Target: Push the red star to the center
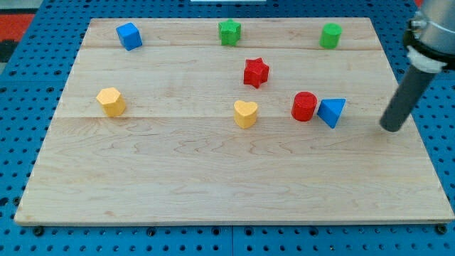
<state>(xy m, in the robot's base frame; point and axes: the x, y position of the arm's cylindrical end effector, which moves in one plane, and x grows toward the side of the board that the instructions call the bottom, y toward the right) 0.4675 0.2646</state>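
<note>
The red star [256,72] lies on the wooden board [178,178], a little above and right of the board's middle. My tip [390,128] rests on the board near its right edge, well to the right of and below the red star. The blue triangle [332,112] and the red cylinder [304,106] lie between my tip and the star's side of the board. The rod slants up to the view's right.
A yellow heart [245,113] lies below the star. A yellow hexagon [111,101] is at the left. A blue cube [129,35], a green star [229,32] and a green cylinder [330,35] line the top edge.
</note>
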